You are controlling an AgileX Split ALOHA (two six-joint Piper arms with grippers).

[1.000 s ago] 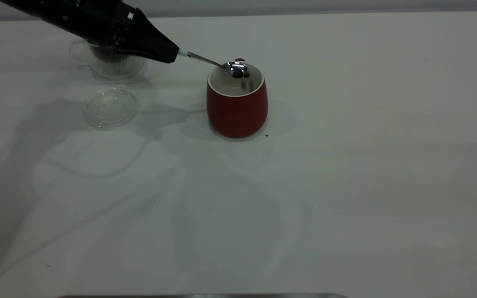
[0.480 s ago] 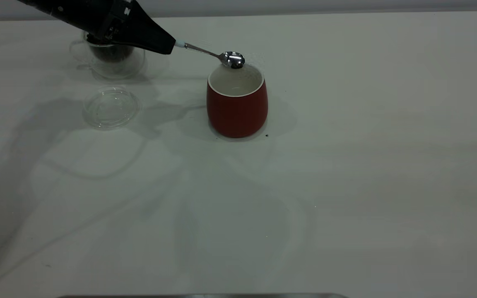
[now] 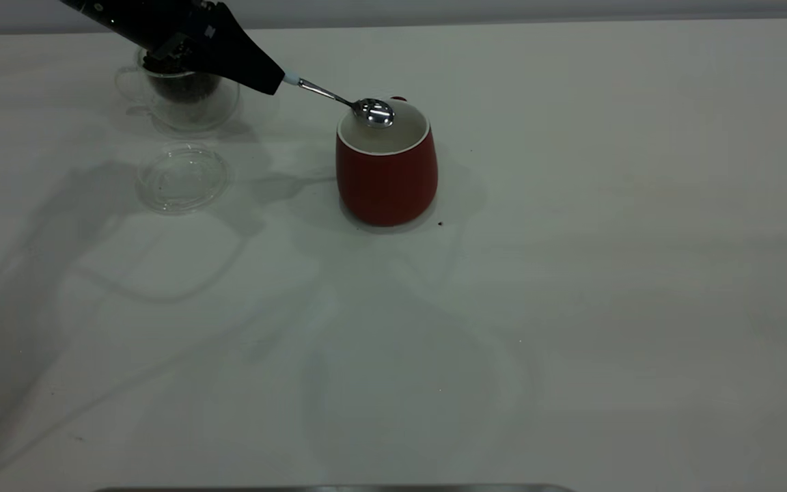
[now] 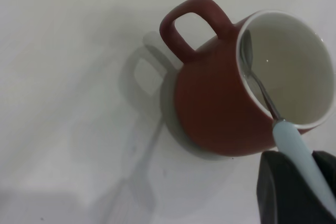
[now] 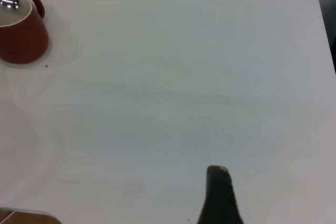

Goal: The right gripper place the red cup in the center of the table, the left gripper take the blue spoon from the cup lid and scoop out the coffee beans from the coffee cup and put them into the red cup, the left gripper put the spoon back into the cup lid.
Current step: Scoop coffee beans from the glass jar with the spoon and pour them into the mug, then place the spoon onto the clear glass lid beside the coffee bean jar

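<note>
The left gripper (image 3: 267, 78) is matte black and wedge-shaped, tapering to a blunt point at the 4 o'clock end. A small white square marking sits on its upper face, with bits of exposed metal just behind at 9 o'clock. The right gripper's one visible finger (image 5: 220, 195) is black and tapered.

Change over the last second: the black left end effector (image 3: 277, 83), clamped on the pale-blue handle of the small metal spoon (image 3: 352, 104), has drawn back and upward, uncovering more of the clear glass cup of dark coffee beans (image 3: 185, 96). The spoon's shiny bowl, earlier over the far rim, now sits over the far-left rim. The rounded dark-red ceramic mug (image 3: 387, 174) has shifted slightly left on the white surface (image 3: 571, 287).
</note>
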